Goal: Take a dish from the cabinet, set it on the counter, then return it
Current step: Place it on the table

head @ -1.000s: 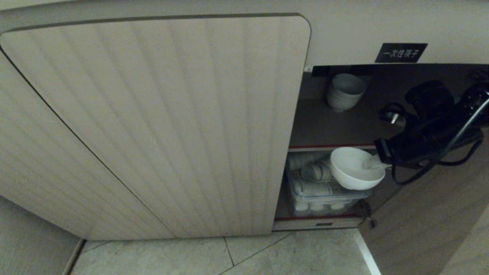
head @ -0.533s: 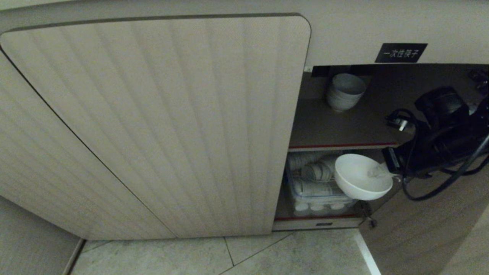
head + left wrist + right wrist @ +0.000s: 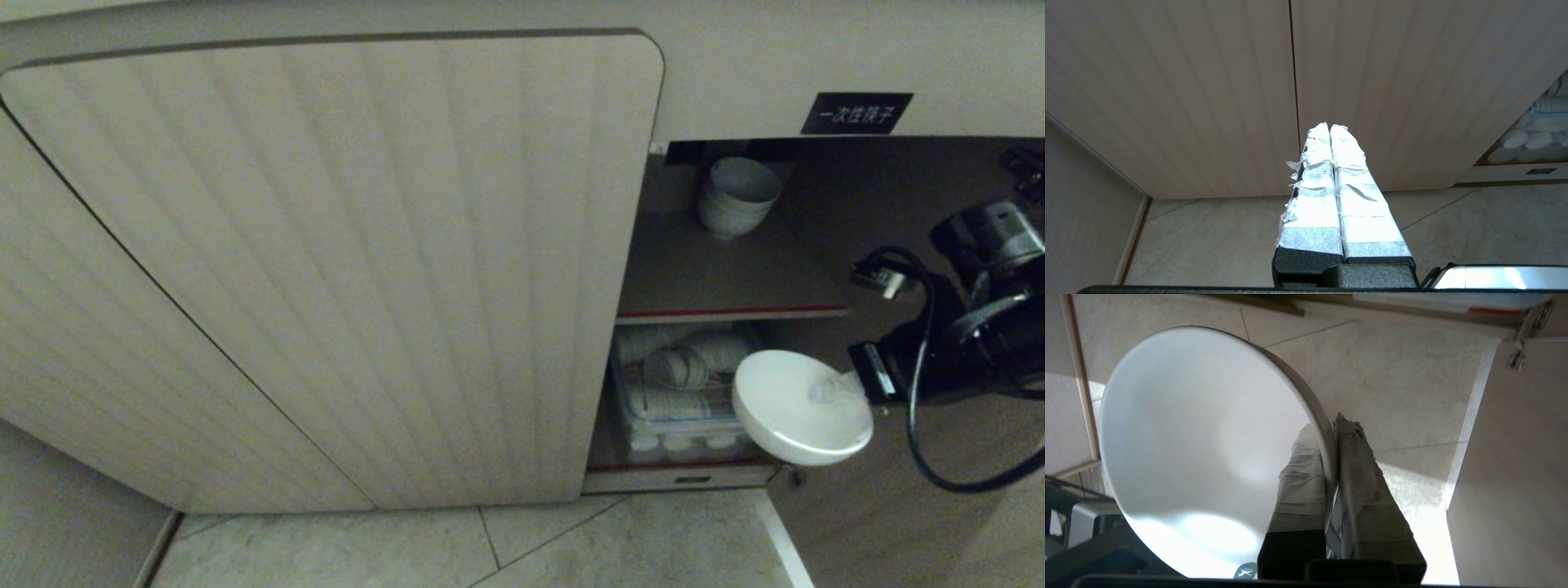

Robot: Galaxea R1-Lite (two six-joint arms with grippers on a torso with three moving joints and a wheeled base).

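Observation:
The dish (image 3: 796,408) is a small white bowl, held in the air in front of the open right half of the cabinet (image 3: 702,269), level with its lower shelf. My right gripper (image 3: 841,390) is shut on the dish's rim, one finger inside and one outside. In the right wrist view the dish (image 3: 1200,449) fills the frame beside the right gripper (image 3: 1329,428), with floor tiles beyond. My left gripper (image 3: 1329,127) is shut and holds nothing, parked low before the closed door. The counter is out of view.
A stack of white bowls (image 3: 735,196) stands on the upper shelf. A clear box of crockery (image 3: 678,392) fills the lower shelf. The closed fluted door (image 3: 343,269) is at the left, the open door panel (image 3: 922,490) at the right, and tiled floor (image 3: 490,547) below.
My right gripper has drawn back out of the cabinet to the right, carrying the dish with it; the dish has tipped so that its opening faces up more. The left arm has kept still.

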